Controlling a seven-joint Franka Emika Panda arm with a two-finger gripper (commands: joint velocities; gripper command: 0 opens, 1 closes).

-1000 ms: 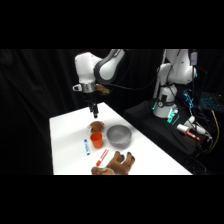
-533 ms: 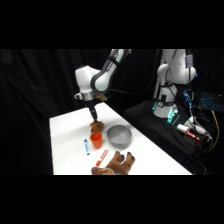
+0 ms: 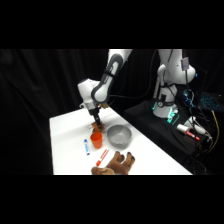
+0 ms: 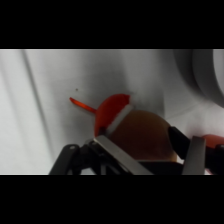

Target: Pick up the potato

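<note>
The gripper [image 3: 96, 123] stood low over the table [image 3: 65, 135], just behind the orange cup [image 3: 96, 140] and left of the grey bowl [image 3: 119, 135]. In the wrist view the potato [image 4: 142, 136] filled the space between the two fingers [image 4: 120, 157], a rounded brown lump close to the camera. The fingers were spread, one on each side of the potato. Whether they already pressed on it could not be told from these pictures.

In the side view the potato was partly hidden behind the gripper and the cup, and part of its brown body showed at the fingertips. It appeared to rest on the table, not lifted.

Judgement on progress: the approach and descent looked complete, with the fingers bracketing the target. The closing of the fingers and the lift remained to be done. The cup stood very near, so a clean lift would need care not to catch its rim.

The surface was a white table top, bare at the far left. A blue marker [image 3: 86, 147] and a red marker [image 3: 102, 157] lay near the cup toward the near edge. A brown plush toy [image 3: 116, 164] lay at the near edge. The room behind was hung with black cloth. To the right, on a dark bench, stood the base of the same white arm [image 3: 170, 75] with cables and lit electronics.
</note>
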